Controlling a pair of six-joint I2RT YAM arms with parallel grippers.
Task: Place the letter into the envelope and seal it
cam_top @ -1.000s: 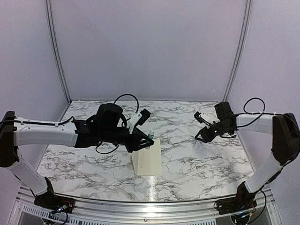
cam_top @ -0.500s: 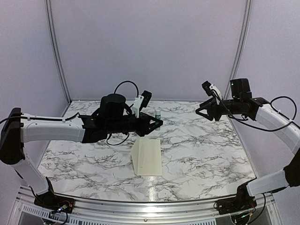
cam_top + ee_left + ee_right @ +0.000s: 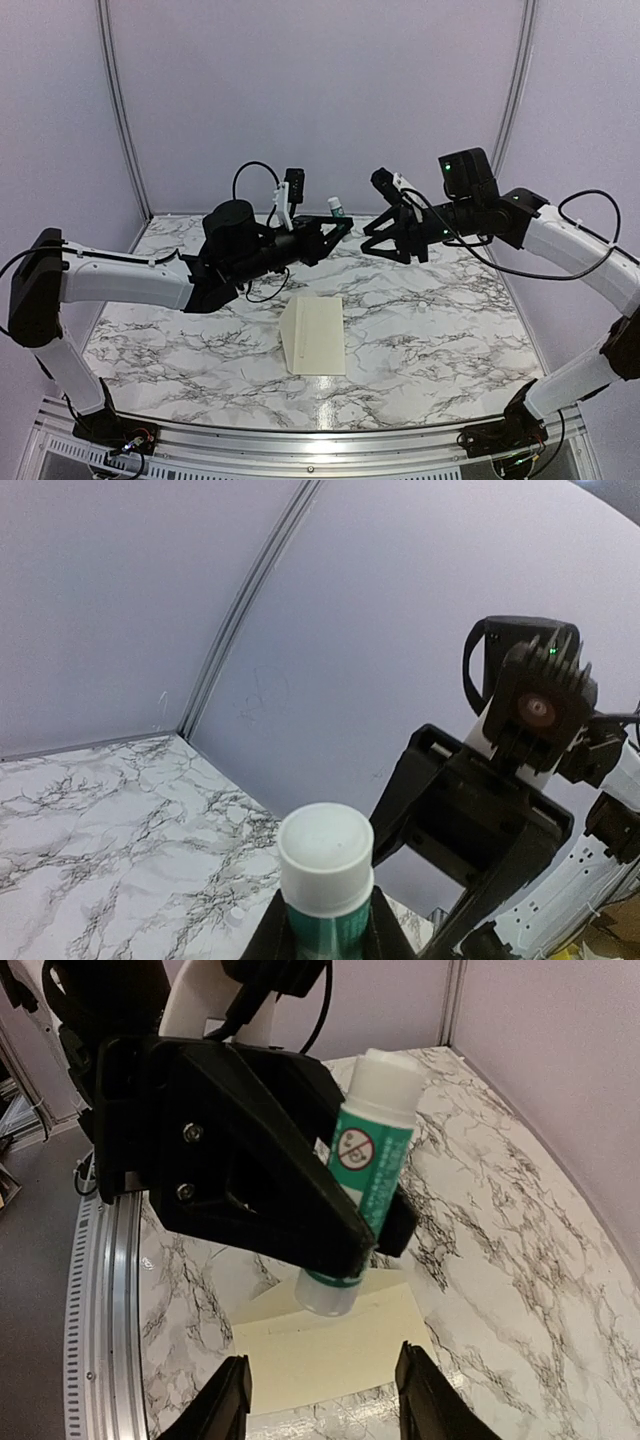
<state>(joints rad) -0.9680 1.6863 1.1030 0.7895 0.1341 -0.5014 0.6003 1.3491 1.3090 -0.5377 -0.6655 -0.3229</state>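
1. Left gripper [image 3: 340, 232] up high, clamped on the glue tube [image 3: 337, 207], cap upward.
2. Right gripper [image 3: 372, 245] just right of it, jaws parted, empty.
3. Envelope [image 3: 318, 338] flat on the marble table [image 3: 450, 330], near centre, below both.

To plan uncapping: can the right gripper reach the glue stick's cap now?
Probably yes: the left gripper holds the glue stick by its body, the white cap stands free, and the open right gripper faces it nearby.
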